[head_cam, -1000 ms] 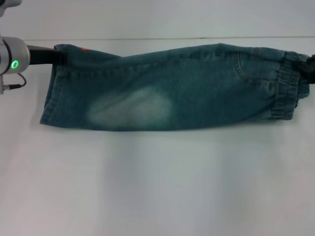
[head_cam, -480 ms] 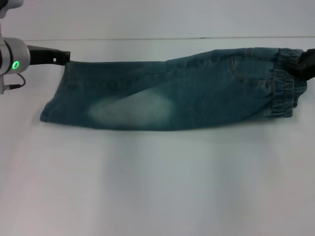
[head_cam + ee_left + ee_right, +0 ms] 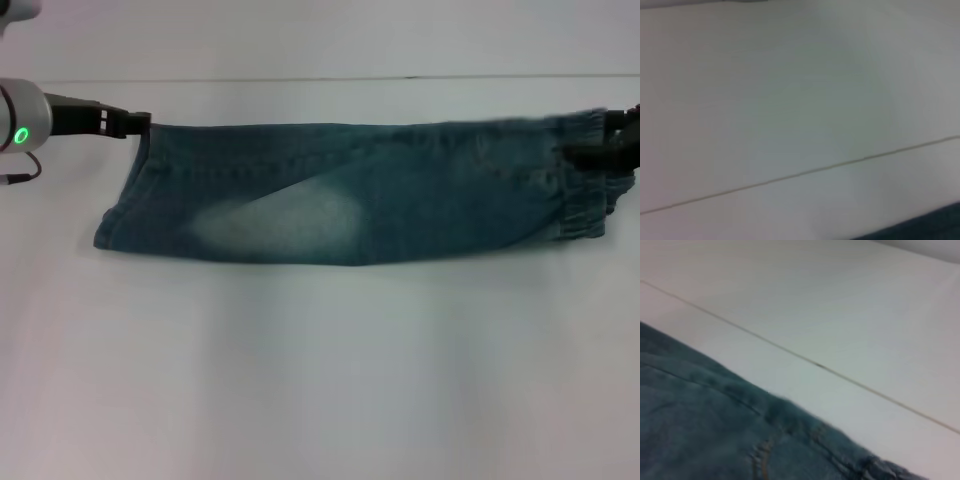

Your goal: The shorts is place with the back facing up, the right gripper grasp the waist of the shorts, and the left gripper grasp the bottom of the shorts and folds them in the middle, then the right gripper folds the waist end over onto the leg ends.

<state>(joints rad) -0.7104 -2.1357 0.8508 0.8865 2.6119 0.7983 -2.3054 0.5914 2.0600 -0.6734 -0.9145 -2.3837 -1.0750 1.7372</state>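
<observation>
The faded blue-green denim shorts (image 3: 350, 190) lie folded lengthwise into a long strip across the white table (image 3: 320, 370). The black left gripper (image 3: 138, 124) pinches the far corner of the leg ends (image 3: 122, 195). The black right gripper (image 3: 600, 150) seems clamped on the ruffled waist (image 3: 580, 180), though partly out of view.

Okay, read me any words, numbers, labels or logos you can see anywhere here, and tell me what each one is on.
None can be read.
The shorts: plain folded denim with a pale patch, no print or number showing.
The left claw at the leg ends and the right claw at the waist: no label visible.
The table: blank, only a thin seam line.
The green ring light is a light, not text.
</observation>
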